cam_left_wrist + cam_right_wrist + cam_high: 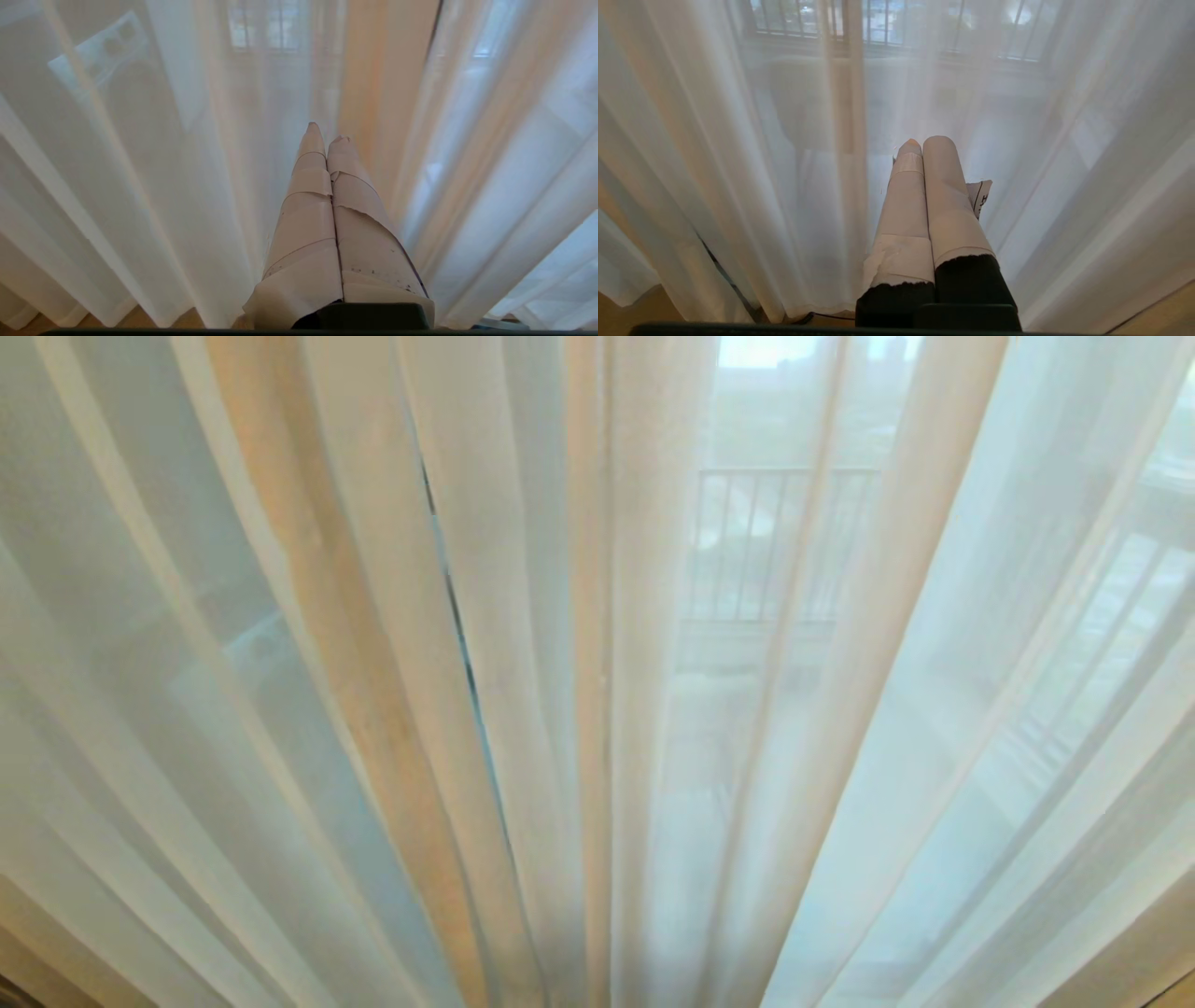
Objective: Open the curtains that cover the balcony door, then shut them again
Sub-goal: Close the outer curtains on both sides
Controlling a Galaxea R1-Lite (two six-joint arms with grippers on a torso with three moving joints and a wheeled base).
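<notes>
Now facing drawn sheers [597,709], door behind.
Left tool [326,140] and right tool [924,144] point at the fabric, both pressed shut and empty, likely parked because nothing is gripped yet.

Left pincer [327,139]: both fingers [303,219] wrapped in pale tape, pressed flat together along their whole length, tips meeting, nothing between them; pointing straight ahead.
Right pincer [924,142]: fingers [948,205] likewise tape-wrapped over black bases, closed side by side, empty; pointing straight ahead.
Neither arm appears in the head view.
</notes>
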